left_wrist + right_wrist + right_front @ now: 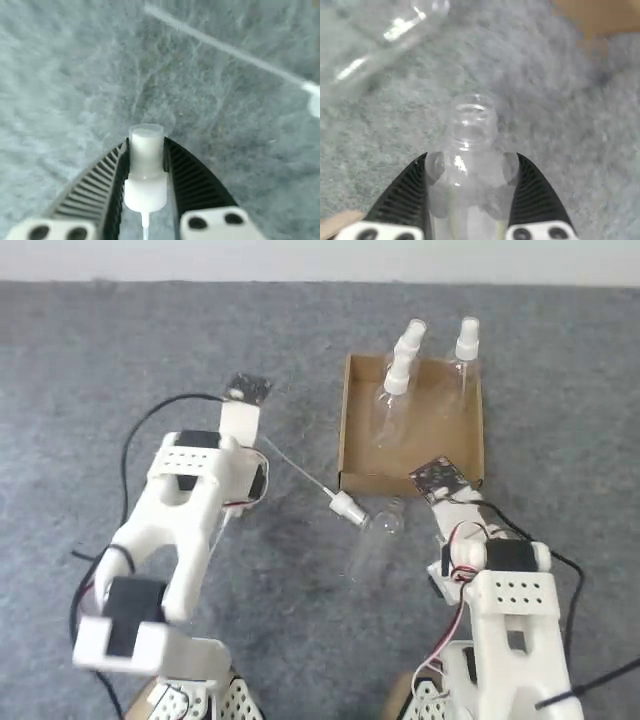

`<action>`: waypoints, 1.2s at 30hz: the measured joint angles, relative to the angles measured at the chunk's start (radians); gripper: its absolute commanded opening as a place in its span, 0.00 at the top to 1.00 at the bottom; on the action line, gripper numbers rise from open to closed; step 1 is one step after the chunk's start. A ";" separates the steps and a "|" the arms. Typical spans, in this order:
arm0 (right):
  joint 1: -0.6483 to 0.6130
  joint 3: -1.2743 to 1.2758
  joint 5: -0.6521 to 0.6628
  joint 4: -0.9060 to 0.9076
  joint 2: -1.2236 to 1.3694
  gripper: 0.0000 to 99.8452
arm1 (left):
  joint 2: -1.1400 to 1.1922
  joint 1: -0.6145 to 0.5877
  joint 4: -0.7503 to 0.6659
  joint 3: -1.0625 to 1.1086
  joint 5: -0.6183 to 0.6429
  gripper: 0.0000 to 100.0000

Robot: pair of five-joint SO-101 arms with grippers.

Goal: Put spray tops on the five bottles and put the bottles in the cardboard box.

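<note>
1. Bottles numbering three, each already fitted with a white spray top, stood inside the cardboard box at the far side of the grey carpet. Their tops rose past its far wall.
2. Another clear bottle, the lying bottle, rested on its side on the carpet just in front of the box, with its neck bare.
3. A loose spray top lay on the carpet right beside that bottle's neck. Its thin dip tube ran away from it toward the left arm.
4. The left gripper was closed narrowly on the held spray top. The black ribbed fingers pressed both sides of the white collar. The head pointed away from the wrist, above the carpet. In the high view this arm stood to the left of the box.
5. The right gripper was clamped around the shoulders of the held bottle, a clear bottle whose open neck had no top and pointed away from the wrist. In the high view this arm sat near the box's near right corner.
</note>
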 measured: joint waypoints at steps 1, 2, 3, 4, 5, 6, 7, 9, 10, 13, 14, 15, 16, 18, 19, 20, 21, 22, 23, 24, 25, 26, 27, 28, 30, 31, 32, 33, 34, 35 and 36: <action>-0.035 -0.020 0.002 0.000 0.000 0.99 | -0.043 0.000 0.020 -0.008 0.000 0.99; -0.068 -0.041 0.002 0.000 0.000 0.99 | -0.094 0.000 0.038 -0.015 0.000 0.99; -0.094 -0.064 0.002 0.000 0.000 0.99 | -0.147 0.000 0.058 -0.021 0.000 0.99; -0.130 -0.087 -0.003 0.000 0.000 0.99 | -0.207 0.002 0.078 -0.028 0.000 0.99; -0.175 -0.115 -0.015 0.000 0.000 0.99 | -0.270 0.002 0.098 -0.032 0.000 0.99; -0.219 -0.144 -0.040 0.000 0.000 0.99 | -0.336 0.000 0.117 -0.038 0.000 0.99; -0.255 -0.175 -0.068 0.000 0.000 0.99 | -0.405 -0.003 0.133 -0.044 0.005 0.99; -0.342 -0.241 -0.120 0.000 0.000 0.99 | -0.546 -0.008 0.166 -0.061 0.023 0.99; -0.393 -0.272 -0.138 -0.008 0.000 0.99 | -0.617 -0.008 0.181 -0.074 0.028 0.99; -0.522 -0.311 -0.169 -0.086 0.000 0.99 | -0.816 -0.005 0.224 -0.130 0.031 0.99; -0.563 -0.311 -0.172 -0.124 0.000 0.99 | -0.881 -0.005 0.235 -0.150 0.031 0.99; -0.598 -0.311 -0.175 -0.166 0.000 0.99 | -0.941 -0.005 0.242 -0.178 0.031 0.99; -0.635 -0.310 -0.176 -0.212 0.000 0.99 | -0.994 -0.008 0.250 -0.201 0.031 0.99; -0.681 -0.305 -0.176 -0.296 0.000 0.99 | -1.092 -0.008 0.258 -0.239 0.031 0.99; -0.700 -0.292 -0.176 -0.328 0.000 0.99 | -1.126 -0.009 0.258 -0.252 0.031 0.99; -0.724 -0.270 -0.178 -0.354 0.000 0.99 | -1.142 -0.011 0.258 -0.258 0.031 0.99; -0.749 -0.239 -0.178 -0.371 0.000 0.99 | -1.148 -0.012 0.258 -0.258 0.038 0.99; -0.778 -0.207 -0.178 -0.382 0.000 0.99 | -1.149 -0.020 0.258 -0.258 0.057 0.99; -0.804 -0.178 -0.178 -0.391 0.000 0.99 | -1.149 -0.044 0.247 -0.256 0.084 0.99; -0.824 -0.158 -0.178 -0.404 0.000 0.99 | -1.154 -0.057 0.226 -0.256 0.114 0.99; -0.838 -0.147 -0.178 -0.422 0.000 0.99 | -1.158 -0.060 0.196 -0.256 0.150 0.99; -0.845 -0.132 -0.180 -0.446 0.000 0.99 | -1.163 -0.068 0.166 -0.256 0.187 0.99; -0.855 -0.114 -0.180 -0.477 0.000 0.99 | -1.168 -0.068 0.138 -0.256 0.221 0.99; -0.855 -0.094 -0.183 -0.508 0.002 0.99 | -1.171 -0.064 0.115 -0.256 0.259 0.99; -0.852 -0.043 -0.196 -0.592 -0.017 0.99 | -1.172 -0.064 0.072 -0.256 0.333 0.99; -0.852 -0.014 -0.215 -0.640 -0.035 0.99 | -1.172 -0.069 0.054 -0.256 0.364 0.99; -0.853 0.014 -0.232 -0.687 -0.057 0.99 | -1.172 -0.071 0.041 -0.256 0.388 0.99; -0.855 0.048 -0.245 -0.732 -0.081 0.99 | -1.172 -0.069 0.032 -0.256 0.407 0.99; -0.855 0.080 -0.253 -0.770 -0.107 0.99 | -1.172 -0.069 0.028 -0.256 0.417 0.99; -0.855 0.110 -0.258 -0.809 -0.133 0.99 | -1.172 -0.063 0.026 -0.255 0.422 0.99; -0.853 0.138 -0.261 -0.842 -0.161 0.99 | -1.172 -0.037 0.026 -0.247 0.425 0.99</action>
